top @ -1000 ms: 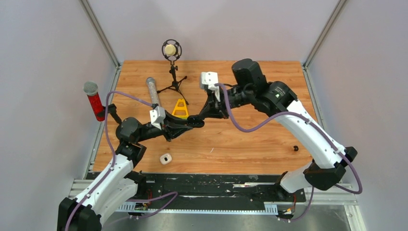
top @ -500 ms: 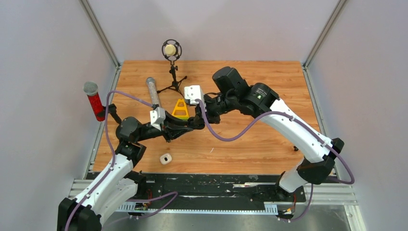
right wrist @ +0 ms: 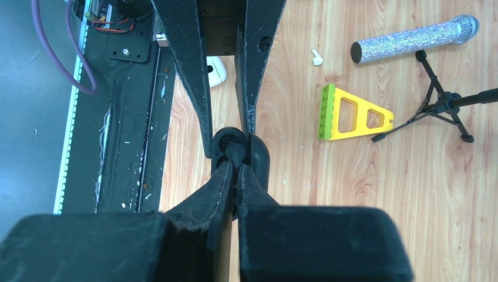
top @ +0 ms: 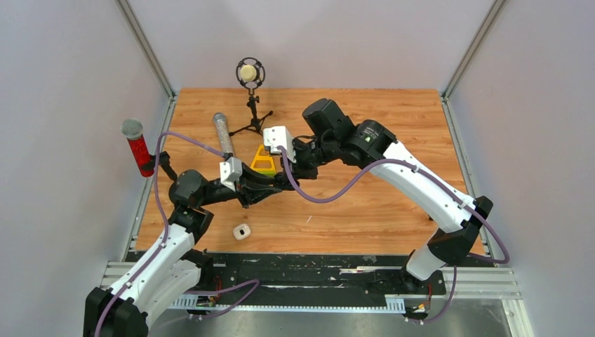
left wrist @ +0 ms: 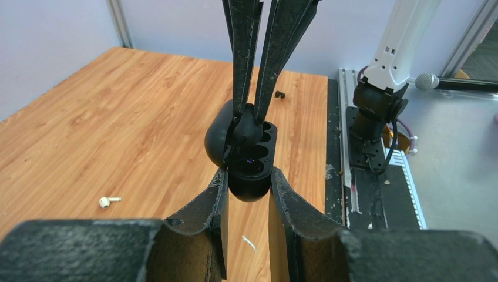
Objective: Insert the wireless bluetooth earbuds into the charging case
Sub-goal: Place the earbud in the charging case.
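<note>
Left gripper (left wrist: 246,179) clamped on black charging case (left wrist: 253,158), lid open, held over tabletop middle, left of centre. Right gripper (left wrist: 251,114) pinching black earbud (left wrist: 248,130) at case's top well. White earbud (left wrist: 104,202) loose on wood. White case (top: 242,231) by near edge, left part.

Left gripper (left wrist: 247,176) clamps the black case (left wrist: 253,161), right gripper (right wrist: 235,168) pinches a black earbud (left wrist: 249,128) at its wells: tip to tip in the air, each blocks the other head-on. Low beside the right gripper: yellow bracket (right wrist: 352,114), tripod legs (right wrist: 439,106), silver mic (right wrist: 414,38). Below both grippers the table (top: 365,217) is open wood, with a white earbud (left wrist: 104,202) and white case (top: 242,231) lying flat.
</note>
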